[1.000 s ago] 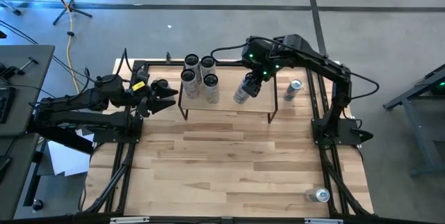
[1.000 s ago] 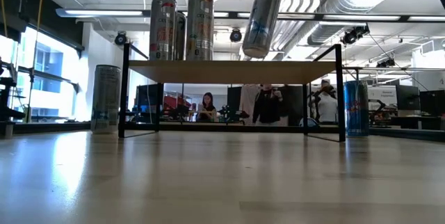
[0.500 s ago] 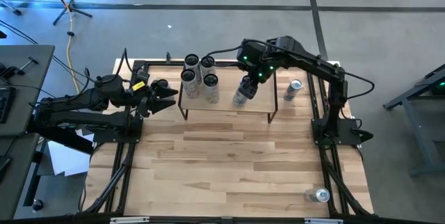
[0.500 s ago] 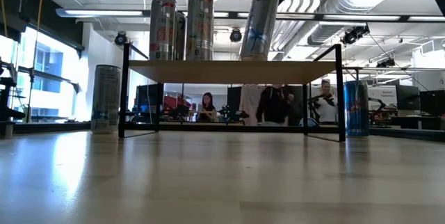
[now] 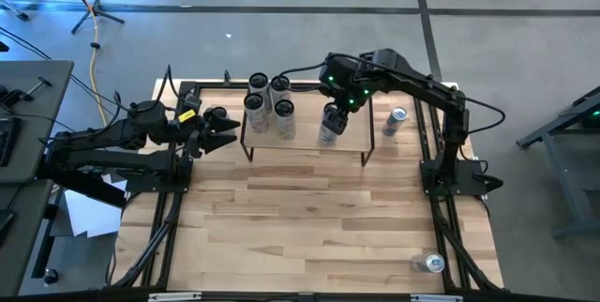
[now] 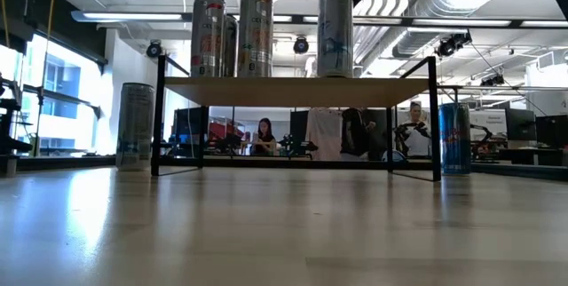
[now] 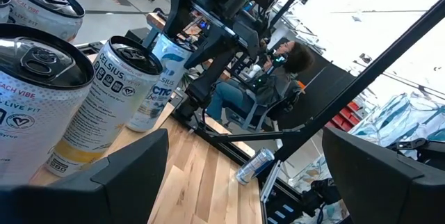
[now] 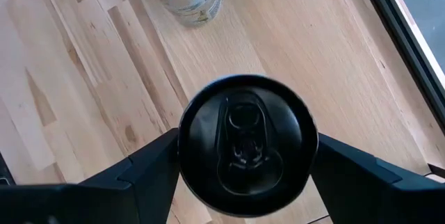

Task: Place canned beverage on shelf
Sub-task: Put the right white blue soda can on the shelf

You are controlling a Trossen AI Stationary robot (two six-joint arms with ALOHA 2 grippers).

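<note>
loose can [image 5: 433, 264]: on table, near edge, right corner
shelf [image 5: 305, 140]: by table's far edge
held can [image 6: 335, 35]: upright on shelf top (right of four others)
right tool [image 5: 334, 119]: fingers round held can
left tool [image 5: 223, 131]: wide, off shelf's left end

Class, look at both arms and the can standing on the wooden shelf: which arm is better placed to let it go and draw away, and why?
The right. The right gripper is directly over the upright can on the shelf, its fingers either side. The left gripper waits open beside the shelf's other end.
</note>
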